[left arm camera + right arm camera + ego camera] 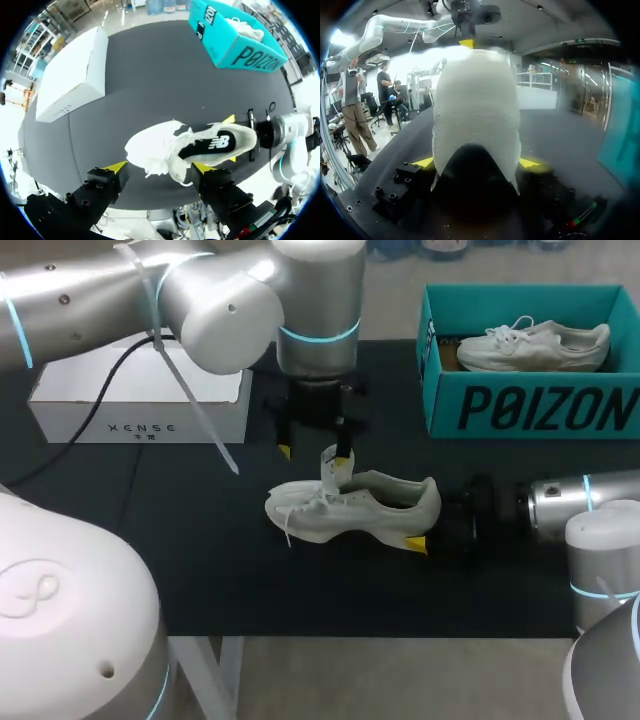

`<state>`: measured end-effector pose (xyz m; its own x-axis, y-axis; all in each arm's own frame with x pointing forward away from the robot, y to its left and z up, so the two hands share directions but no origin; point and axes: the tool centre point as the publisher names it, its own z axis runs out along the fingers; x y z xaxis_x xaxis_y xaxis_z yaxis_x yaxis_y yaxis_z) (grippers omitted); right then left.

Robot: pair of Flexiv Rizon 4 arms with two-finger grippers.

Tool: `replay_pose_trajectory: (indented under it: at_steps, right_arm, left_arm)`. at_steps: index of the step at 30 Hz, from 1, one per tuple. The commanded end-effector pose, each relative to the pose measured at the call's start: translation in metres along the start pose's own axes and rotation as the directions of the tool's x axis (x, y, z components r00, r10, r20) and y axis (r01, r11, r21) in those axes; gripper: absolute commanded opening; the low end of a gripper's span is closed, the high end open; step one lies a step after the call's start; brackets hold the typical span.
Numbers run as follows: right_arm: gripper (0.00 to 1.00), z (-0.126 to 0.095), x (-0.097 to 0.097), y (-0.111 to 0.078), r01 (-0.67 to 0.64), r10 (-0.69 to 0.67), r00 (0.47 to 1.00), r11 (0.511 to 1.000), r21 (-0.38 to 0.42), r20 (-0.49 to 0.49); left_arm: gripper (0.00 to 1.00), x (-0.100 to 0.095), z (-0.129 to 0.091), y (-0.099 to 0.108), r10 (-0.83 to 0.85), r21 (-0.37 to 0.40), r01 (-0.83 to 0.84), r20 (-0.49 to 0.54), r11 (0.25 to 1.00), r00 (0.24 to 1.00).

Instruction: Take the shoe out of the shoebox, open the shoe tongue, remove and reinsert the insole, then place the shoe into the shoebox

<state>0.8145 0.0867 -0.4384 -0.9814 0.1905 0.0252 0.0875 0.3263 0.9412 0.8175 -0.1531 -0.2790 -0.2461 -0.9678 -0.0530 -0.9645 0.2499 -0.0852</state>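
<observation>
The right gripper (477, 162) has its yellow-tipped fingers spread about a heel's width, one on each side of the heel of a white mesh sneaker (360, 510), and seems to press it from both sides. The sneaker lies near the middle of the black table mat (200, 550), toe to the left, heel to the right, with a black insole (205, 147) showing inside.

The left gripper (315, 452) hangs over the sneaker's laced front with its fingers wide apart, gripping nothing. The upright tongue (330, 464) stands just beside one finger; contact there is hard to judge.

At the far right stands a teal cardboard shoebox (530, 408), open, holding a second white lace-up sneaker (535, 345). A white rectangular carton (140, 405) sits far left, well apart from both grippers.
</observation>
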Motion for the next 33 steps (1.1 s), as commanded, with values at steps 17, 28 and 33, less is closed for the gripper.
replay_pose_trajectory:
  at_steps: [17,28,33]
  right_arm:
    - [0.0,0.003,0.001,-0.005,-0.001,0.001,1.0,1.0,0.001,0.002]
    - [0.0,0.003,0.001,-0.005,-0.001,0.001,1.0,1.0,0.001,0.002]
    - [0.0,0.003,0.001,-0.005,-0.001,0.001,1.0,1.0,0.001,0.002]
  left_arm:
    - [1.0,0.011,-0.058,0.043,0.948,0.11,-0.97,0.211,0.218,0.237]
    - [1.0,-0.015,-0.047,0.062,0.963,-0.026,-0.997,0.262,0.071,0.062]
    - [1.0,0.003,-0.04,0.062,0.966,0.018,-0.998,0.252,-0.057,-0.051]
